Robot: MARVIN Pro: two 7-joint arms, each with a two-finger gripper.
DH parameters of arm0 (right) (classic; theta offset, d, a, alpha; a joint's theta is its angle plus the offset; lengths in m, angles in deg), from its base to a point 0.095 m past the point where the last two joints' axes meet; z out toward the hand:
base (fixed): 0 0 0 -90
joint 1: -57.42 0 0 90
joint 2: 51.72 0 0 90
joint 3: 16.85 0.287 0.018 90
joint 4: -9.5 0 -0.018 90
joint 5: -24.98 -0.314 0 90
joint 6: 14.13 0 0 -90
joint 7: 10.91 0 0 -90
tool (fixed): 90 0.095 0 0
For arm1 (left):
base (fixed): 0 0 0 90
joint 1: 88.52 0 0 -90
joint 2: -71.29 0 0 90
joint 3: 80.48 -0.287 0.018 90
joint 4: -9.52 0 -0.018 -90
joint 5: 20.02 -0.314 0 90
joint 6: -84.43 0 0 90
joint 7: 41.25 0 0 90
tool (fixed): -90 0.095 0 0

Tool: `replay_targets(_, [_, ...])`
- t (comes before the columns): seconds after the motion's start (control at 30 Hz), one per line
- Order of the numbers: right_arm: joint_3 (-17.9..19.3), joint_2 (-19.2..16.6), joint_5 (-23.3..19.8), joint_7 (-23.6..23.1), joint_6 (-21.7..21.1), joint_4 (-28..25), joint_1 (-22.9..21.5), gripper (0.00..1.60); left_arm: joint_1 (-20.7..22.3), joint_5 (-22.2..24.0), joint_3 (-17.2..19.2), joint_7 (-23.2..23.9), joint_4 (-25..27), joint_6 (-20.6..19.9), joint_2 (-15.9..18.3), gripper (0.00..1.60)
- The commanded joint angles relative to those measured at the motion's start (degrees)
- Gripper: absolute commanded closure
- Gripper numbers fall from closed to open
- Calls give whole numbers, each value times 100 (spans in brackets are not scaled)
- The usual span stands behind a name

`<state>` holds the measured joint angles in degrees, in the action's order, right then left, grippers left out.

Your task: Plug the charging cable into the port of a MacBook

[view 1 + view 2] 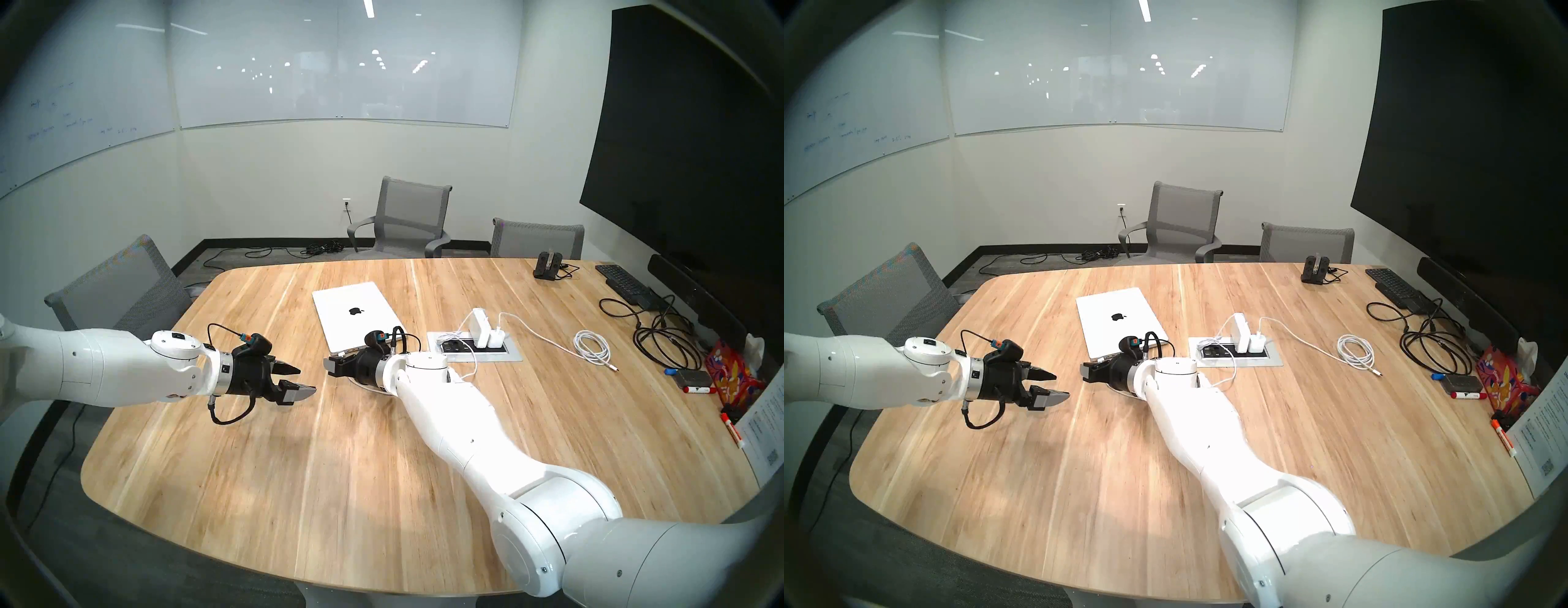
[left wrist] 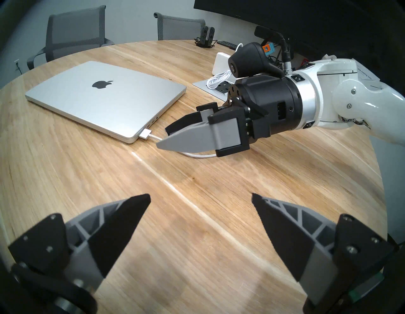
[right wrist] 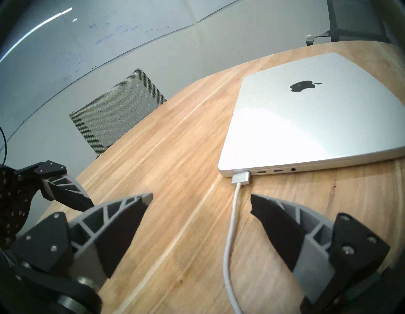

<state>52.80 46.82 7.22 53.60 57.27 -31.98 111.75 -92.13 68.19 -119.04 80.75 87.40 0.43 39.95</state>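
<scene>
Since the connector [image 3: 241, 178] already sits at the MacBook [image 3: 306, 122] just ahead of the right gripper [image 3: 201, 201] — wide, holding nothing — I'd back off straight, clear of the cable [image 3: 230, 236] between its fingers. Left gripper [image 2: 201, 198] is wide and empty too.

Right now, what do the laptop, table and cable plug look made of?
Laptop: looks like matte silver metal; soft, even sheen, crisp thin edge. Table: light wood or wood veneer, smooth satin finish; plank seams and grain streaks show. Cable plug: silvery shell, probably metal, on a white, likely plastic-coated cord.

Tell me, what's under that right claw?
Under the open right claw the charging cable runs across the wooden table to the MacBook. Its further stretch is hidden by the arm.
</scene>
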Motion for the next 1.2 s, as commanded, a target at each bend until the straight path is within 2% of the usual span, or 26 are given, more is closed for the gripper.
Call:
replay_targets(0.0, [-15, 170, 2, -70, 242, 106, -378, 0, 100, 6, 75, -10, -12, 17, -10, 0])
replay_targets(1.17, [-213, 370, 58, -274, 1073, 1335, -982, 0, 102, 6, 75, -11, -11, 16, -10, 0])
